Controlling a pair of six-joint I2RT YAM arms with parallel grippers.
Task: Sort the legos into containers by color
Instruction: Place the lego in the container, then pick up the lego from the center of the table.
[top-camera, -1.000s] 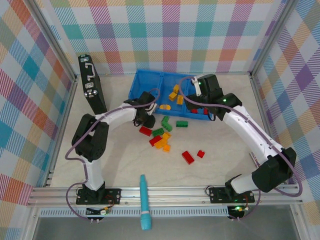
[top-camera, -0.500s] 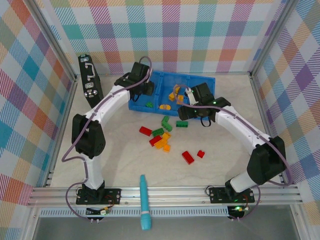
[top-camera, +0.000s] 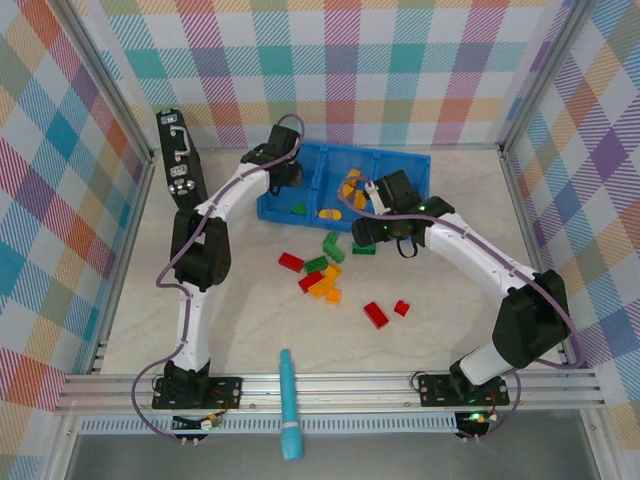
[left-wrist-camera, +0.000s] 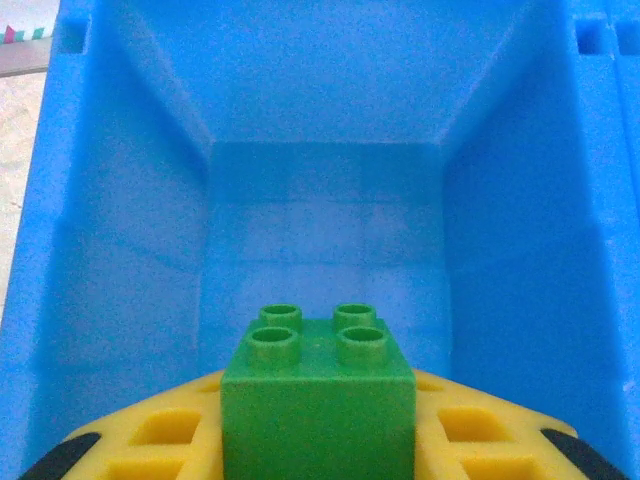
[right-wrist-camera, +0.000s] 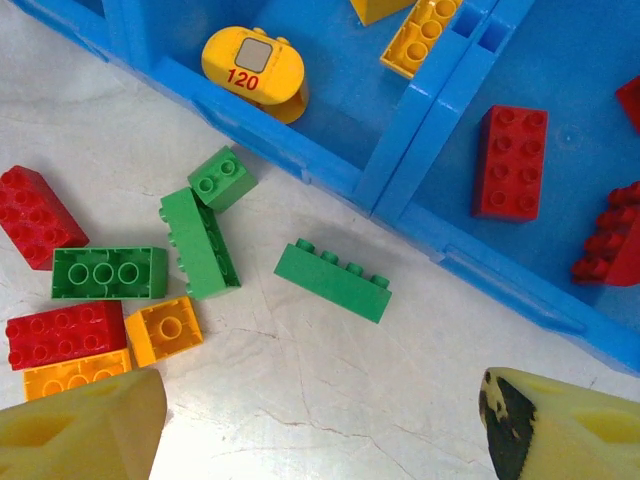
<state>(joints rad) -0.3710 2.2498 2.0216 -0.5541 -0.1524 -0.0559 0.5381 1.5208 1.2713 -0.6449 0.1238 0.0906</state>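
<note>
Top view: the blue tray (top-camera: 412, 165) sits mid-width at the far edge of the table (top-camera: 250, 330). My left tool (top-camera: 283, 172) hangs over the left compartment, where one green lego (top-camera: 298, 209) already lies. Yellow legos (top-camera: 350, 186) are in the middle one. My right tool (top-camera: 372, 232) is well above the table, just beside the tray's near wall. I'd call the sort roughly half done: about ten bricks loose mid-table, including two red ones (top-camera: 376, 315) nearer the near edge.

Left wrist: tool clamped on a green four-stud brick (left-wrist-camera: 318, 400), glossy, studs up, over the compartment floor (left-wrist-camera: 320, 230).

Right wrist: yellow fingers (right-wrist-camera: 80, 430) spread wide, nothing between. A long green brick (right-wrist-camera: 333, 281) lies flat just beside the tray's near wall. Red bricks (right-wrist-camera: 510, 162) lie in the right compartment. A mixed cluster (right-wrist-camera: 108, 273) is left to sort.
</note>
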